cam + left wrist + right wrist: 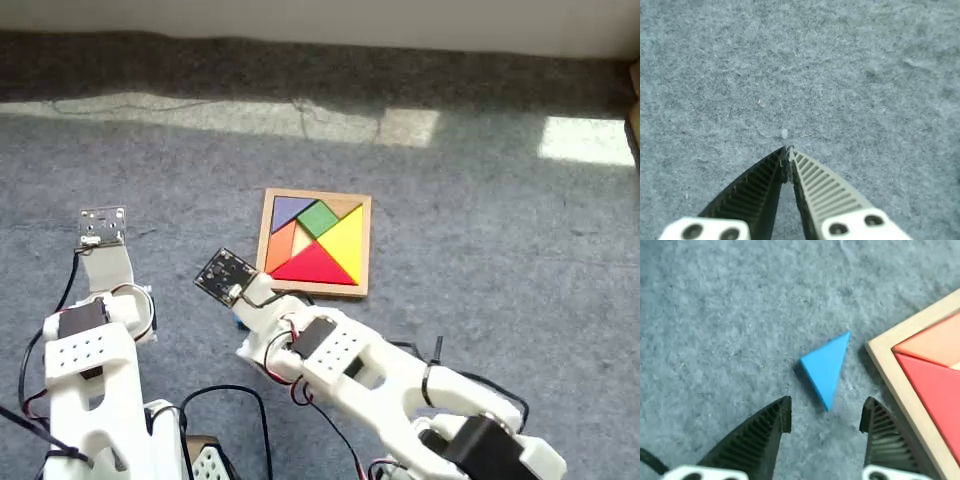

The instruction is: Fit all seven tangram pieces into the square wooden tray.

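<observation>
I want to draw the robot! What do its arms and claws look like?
The left arm and right arm are white plastic with black cables. The left gripper has one black, one pale ridged finger; the right gripper, two black ones.

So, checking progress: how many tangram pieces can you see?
6. Five lie in the wooden tray: purple, green, yellow, red, orange. The blue triangle lies on the carpet beside it, before the open right gripper. A seventh may be hidden.
</observation>
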`<state>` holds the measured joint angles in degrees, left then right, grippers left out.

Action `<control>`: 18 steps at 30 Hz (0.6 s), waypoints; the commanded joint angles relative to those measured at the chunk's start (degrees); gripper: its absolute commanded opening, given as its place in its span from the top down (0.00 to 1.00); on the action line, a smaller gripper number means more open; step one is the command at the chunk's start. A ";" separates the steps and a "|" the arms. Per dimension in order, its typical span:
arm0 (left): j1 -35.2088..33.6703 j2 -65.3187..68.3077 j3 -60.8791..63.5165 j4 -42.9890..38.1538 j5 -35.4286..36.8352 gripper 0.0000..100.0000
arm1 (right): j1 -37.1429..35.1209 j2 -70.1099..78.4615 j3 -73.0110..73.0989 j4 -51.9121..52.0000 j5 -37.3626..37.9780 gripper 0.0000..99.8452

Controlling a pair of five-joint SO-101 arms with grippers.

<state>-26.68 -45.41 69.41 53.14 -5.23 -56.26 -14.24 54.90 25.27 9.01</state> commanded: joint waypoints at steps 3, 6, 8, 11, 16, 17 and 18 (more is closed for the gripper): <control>-0.13 -1.01 -0.13 -0.88 0.35 0.96 | -0.48 4.44 -3.30 -10.77 -0.44 0.77; -0.13 -1.01 -0.13 -0.88 0.35 0.96 | -0.48 5.58 -3.38 -13.23 -0.44 0.77; -0.13 -1.01 -0.13 -0.88 0.35 0.96 | -0.48 6.29 -3.38 -14.20 -0.44 0.77; -0.13 -1.01 -0.13 -0.88 0.35 0.96 | -0.66 8.48 -4.18 -14.37 -0.44 0.77; -0.13 -1.01 -0.13 -0.88 0.35 0.96 | -0.48 15.34 -8.13 -14.02 -0.35 0.78; -0.13 -1.01 -0.04 -0.88 0.35 0.96 | -0.48 16.31 -8.66 -14.02 -0.26 0.78; -0.13 -1.01 -0.04 -0.88 0.35 0.96 | -0.48 17.10 -9.01 -13.93 -0.18 0.78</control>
<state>-26.68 -45.41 69.49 53.14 -5.23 -56.35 0.88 49.54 12.35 9.01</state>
